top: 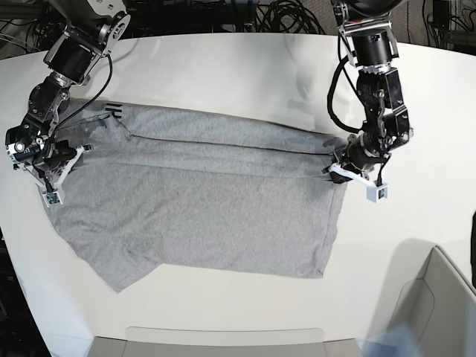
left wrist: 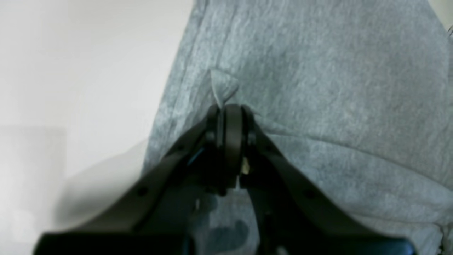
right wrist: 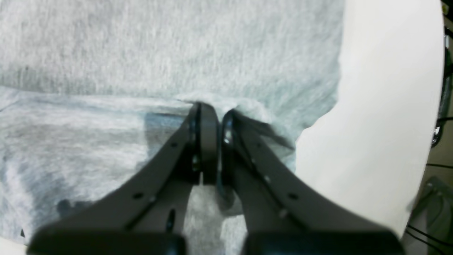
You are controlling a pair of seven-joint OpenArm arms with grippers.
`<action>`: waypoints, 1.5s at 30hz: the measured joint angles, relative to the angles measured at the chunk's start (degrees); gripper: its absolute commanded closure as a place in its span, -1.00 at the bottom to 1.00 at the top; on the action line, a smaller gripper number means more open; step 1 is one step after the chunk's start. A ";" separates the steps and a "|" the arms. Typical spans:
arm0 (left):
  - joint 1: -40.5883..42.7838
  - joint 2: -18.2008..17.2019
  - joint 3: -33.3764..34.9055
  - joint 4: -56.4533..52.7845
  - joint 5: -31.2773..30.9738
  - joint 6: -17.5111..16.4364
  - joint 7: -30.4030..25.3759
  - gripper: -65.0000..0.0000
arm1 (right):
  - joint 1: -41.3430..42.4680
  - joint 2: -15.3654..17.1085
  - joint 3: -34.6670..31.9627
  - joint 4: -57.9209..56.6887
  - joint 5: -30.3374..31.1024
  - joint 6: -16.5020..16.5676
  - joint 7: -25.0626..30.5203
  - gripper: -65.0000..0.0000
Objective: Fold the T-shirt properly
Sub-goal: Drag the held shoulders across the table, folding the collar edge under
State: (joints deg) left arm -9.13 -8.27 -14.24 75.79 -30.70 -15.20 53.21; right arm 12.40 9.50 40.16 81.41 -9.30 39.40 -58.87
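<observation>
The heather-grey T-shirt [top: 208, 208] lies spread across the white table [top: 223, 67], its far strip folded over toward me along a long crease. A bit of black lettering [top: 113, 110] peeks out at the far left corner. At the shirt's right edge, my left gripper [top: 340, 168] is shut on a pinch of fabric; the wrist view shows a small tuft of the T-shirt [left wrist: 318, 71] sticking out past the closed left gripper [left wrist: 228, 109]. My right gripper [top: 63, 158] is shut on the left edge, and close up the T-shirt [right wrist: 141, 42] bunches at the right gripper [right wrist: 212, 111].
A grey bin [top: 439, 297] stands at the front right corner. A pale tray edge [top: 223, 338] runs along the table's front. Cables [top: 282, 15] lie behind the table's far rim. The table's curved edge [right wrist: 430, 141] shows in the right wrist view.
</observation>
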 measured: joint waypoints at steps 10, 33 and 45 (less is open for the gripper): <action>-0.26 -0.02 0.00 4.59 0.24 0.24 -2.10 0.67 | 0.57 3.48 0.17 0.17 9.40 0.02 0.07 0.69; 2.23 0.00 -0.20 6.88 0.02 0.20 -1.27 0.67 | -0.42 7.63 3.39 -4.22 21.24 0.00 -0.02 0.40; 6.45 -1.16 -0.31 15.13 -0.22 0.26 -1.29 0.67 | -1.46 7.08 17.07 8.15 21.94 0.00 0.15 0.39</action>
State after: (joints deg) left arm -2.68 -9.43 -14.55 90.91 -30.92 -14.94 51.92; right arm 10.94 16.58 57.23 89.56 12.64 39.40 -58.72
